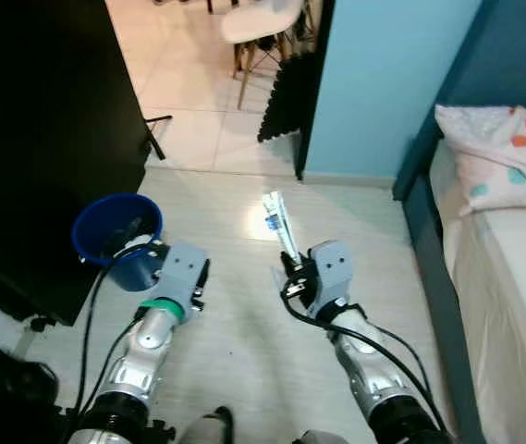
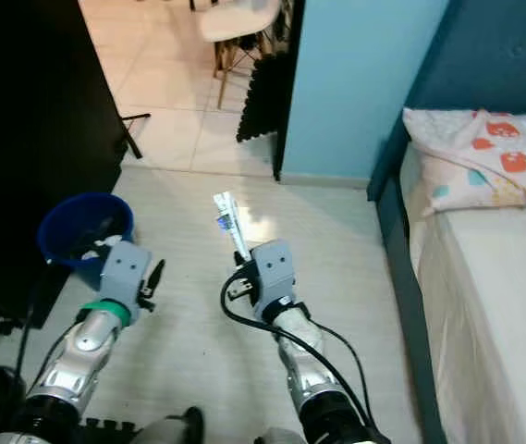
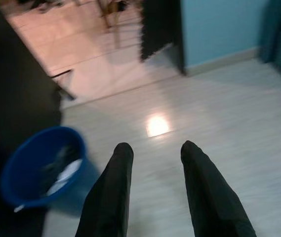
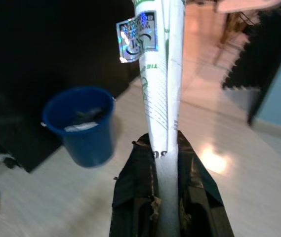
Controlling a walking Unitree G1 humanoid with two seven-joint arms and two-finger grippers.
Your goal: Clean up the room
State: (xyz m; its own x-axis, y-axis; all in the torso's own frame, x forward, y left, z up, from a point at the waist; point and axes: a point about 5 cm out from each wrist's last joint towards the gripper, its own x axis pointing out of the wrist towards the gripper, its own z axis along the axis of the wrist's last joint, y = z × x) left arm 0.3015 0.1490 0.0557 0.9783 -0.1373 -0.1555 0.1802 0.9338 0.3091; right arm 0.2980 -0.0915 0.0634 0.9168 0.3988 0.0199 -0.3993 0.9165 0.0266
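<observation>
Pale wood-look floor (image 1: 244,333) across the middle of the frame, a bright light glare on it near centre. Black cabinet (image 1: 41,139) fills the upper left. Light blue wall (image 1: 383,83) upper centre-right. Bed (image 1: 512,305) with dark blue frame at right, patterned pillow (image 1: 494,157) on it. Beige tiles (image 1: 189,83) and a white chair (image 1: 263,23) at top.

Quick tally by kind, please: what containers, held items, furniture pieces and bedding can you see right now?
Blue buckets: 1, with some rubbish inside
White paper packets: 1, held in the right gripper
White chairs: 1, in the tiled room beyond
Beds: 1
Patterned pillows: 1
Total: 5
</observation>
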